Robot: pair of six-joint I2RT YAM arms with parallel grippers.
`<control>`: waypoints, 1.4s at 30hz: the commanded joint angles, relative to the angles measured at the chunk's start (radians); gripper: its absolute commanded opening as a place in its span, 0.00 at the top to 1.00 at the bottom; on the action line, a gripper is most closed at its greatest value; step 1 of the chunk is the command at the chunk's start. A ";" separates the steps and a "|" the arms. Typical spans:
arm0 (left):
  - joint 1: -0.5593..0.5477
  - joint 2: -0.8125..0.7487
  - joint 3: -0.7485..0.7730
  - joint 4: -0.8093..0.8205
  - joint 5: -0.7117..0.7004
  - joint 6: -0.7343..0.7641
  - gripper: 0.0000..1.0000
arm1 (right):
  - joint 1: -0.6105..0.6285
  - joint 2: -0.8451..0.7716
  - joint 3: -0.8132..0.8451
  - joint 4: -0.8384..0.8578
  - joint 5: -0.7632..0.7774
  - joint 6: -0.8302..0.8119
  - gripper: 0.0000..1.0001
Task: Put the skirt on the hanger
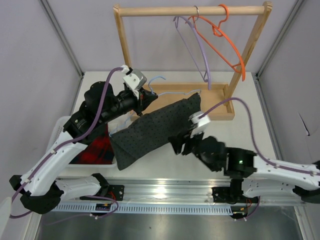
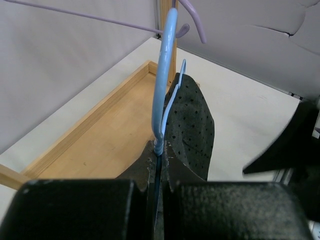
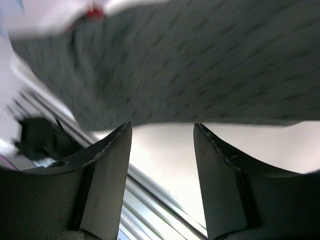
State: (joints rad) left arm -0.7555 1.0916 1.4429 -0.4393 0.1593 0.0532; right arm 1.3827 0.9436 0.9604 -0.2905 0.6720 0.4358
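L gripper (image 1: 145,99) clenched on the pale-blue wire hanger (image 2: 162,80), gripping its wire above the rack's wooden base (image 2: 100,140). The dark dotted skirt (image 1: 155,127) is draped over the hanger, off the table (image 1: 265,125). It slopes from near the rack down toward the white bin (image 1: 95,166) w/ the red plaid garment (image 1: 97,150). R gripper (image 3: 161,131) released, jaws spread w/ nothing between them, just under the skirt's lower edge. 2 more hangers, lilac (image 1: 199,47) & orange (image 1: 216,47), hang on the rack rail.
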 commanded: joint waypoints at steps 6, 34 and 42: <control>-0.005 -0.101 0.004 0.011 0.019 -0.016 1.00 | -0.282 -0.184 0.138 -0.157 -0.113 -0.017 0.44; -0.005 -0.128 0.042 -0.013 0.092 -0.026 1.00 | -0.919 -0.163 -0.110 0.146 -1.009 0.078 0.47; -0.005 -0.122 0.060 -0.013 0.109 -0.030 1.00 | -0.922 -0.128 -0.129 0.195 -0.997 0.066 0.51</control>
State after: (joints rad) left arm -0.7567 0.9836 1.4418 -0.5419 0.2436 0.0422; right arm 0.4671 0.8093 0.8314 -0.1543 -0.3199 0.5041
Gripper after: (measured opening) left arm 0.033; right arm 0.499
